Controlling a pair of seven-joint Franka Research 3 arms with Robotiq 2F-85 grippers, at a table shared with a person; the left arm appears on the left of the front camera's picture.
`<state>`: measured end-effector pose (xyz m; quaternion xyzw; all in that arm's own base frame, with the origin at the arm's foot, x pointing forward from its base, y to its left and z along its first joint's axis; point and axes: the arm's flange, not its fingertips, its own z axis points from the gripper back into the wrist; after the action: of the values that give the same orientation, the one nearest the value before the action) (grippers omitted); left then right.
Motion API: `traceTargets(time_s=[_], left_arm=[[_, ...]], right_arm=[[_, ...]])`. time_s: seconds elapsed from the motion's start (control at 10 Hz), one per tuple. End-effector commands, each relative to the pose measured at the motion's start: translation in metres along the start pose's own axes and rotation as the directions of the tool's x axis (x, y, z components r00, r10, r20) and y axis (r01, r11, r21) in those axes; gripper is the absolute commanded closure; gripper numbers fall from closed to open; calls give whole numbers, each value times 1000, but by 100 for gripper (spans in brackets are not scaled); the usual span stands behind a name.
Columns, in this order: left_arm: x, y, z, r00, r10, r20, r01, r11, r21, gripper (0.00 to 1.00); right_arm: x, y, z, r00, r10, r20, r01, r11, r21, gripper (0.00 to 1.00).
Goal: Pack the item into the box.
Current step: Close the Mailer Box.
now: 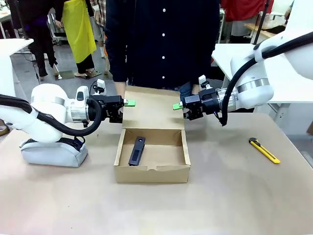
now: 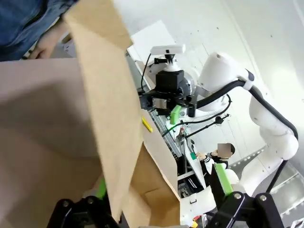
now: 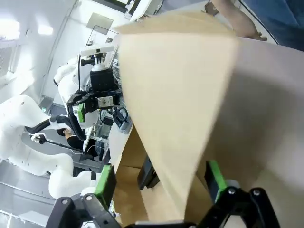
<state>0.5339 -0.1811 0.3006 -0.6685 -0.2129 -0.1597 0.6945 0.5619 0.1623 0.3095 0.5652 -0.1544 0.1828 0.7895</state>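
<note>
The brown cardboard box point(image 1: 151, 169) sits mid-table with its lid flap point(image 1: 153, 110) standing upright at the back. The black stapler, the item point(image 1: 137, 150), lies inside on the box floor, left of centre. My left gripper point(image 1: 128, 103) is at the flap's left edge, open. In the left wrist view the flap edge point(image 2: 111, 109) runs between the spread green pads point(image 2: 221, 178) of the left gripper point(image 2: 161, 185). My right gripper point(image 1: 178, 106) is at the flap's right edge, also open. Its own view shows the flap point(image 3: 175, 95) passing between the fingers of the right gripper point(image 3: 160, 183).
A yellow-and-black utility knife point(image 1: 264, 150) lies on the table at the right. A light-blue pouch point(image 1: 54, 152) rests under my left arm. A person in a dark shirt point(image 1: 161, 44) stands close behind the box, one hand point(image 3: 237, 21) near the flap's top.
</note>
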Motion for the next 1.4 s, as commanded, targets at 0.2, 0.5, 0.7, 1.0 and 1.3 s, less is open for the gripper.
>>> traceTargets(time_s=[0.2, 0.5, 0.7, 1.0, 1.3], left_arm=[[-16, -19, 10, 997, -54, 51, 55, 998, -10, 0], [-8, -14, 8, 999, -44, 5, 44, 999, -8, 0], [-8, -14, 8, 999, -44, 5, 44, 999, -8, 0], [-14, -21, 13, 981, -190, 25, 191, 978, -78, 0], [-24, -40, 15, 871, -490, 26, 483, 846, -225, 0]], right_arm=[[-21, 17, 8, 985, 160, 69, -159, 987, -17, 0], [-9, 9, 7, 998, 68, 14, -68, 998, -5, 0], [-9, 9, 7, 998, 68, 14, -68, 998, -5, 0], [-14, 18, 2, 978, 209, -5, -209, 978, 6, 0], [-26, 45, -1, 893, 442, 85, -441, 897, -31, 0]])
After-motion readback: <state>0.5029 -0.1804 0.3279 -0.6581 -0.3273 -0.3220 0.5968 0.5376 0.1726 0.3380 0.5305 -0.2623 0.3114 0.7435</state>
